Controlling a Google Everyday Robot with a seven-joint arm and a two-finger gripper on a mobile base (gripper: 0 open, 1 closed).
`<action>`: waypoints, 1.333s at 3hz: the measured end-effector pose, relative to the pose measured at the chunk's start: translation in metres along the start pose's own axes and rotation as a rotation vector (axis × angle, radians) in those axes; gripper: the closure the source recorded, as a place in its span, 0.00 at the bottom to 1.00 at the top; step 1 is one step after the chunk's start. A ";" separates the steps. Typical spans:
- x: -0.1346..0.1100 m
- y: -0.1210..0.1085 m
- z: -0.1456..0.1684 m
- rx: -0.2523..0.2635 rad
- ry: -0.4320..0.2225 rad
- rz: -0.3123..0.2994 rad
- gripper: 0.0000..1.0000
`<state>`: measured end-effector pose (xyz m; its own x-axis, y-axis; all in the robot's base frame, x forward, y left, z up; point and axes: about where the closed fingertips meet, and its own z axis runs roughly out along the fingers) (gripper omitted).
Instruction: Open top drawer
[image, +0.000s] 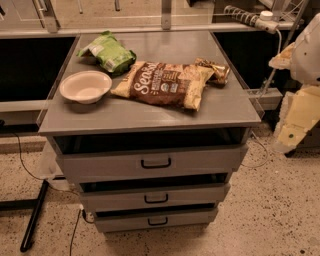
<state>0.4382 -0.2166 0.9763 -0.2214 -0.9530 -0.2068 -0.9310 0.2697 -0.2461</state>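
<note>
Jaws are fully open; gripper (299, 107) hangs right of top drawer (200, 161), apart.

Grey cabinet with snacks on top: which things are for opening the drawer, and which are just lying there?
For the job: wide grey top drawer; its small black loop handle; the robot's pale gripper, off at the right edge.

Just lying about: round white bowl; crinkly green snack bag; big brown chip bag; small shiny brown packet.
</note>
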 end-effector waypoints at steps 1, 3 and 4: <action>0.000 0.000 0.000 0.000 0.000 0.000 0.00; 0.008 0.012 0.024 0.027 -0.080 -0.053 0.00; 0.025 0.015 0.065 0.038 -0.177 -0.085 0.00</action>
<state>0.4375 -0.2272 0.9056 -0.0850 -0.9343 -0.3463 -0.9317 0.1977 -0.3046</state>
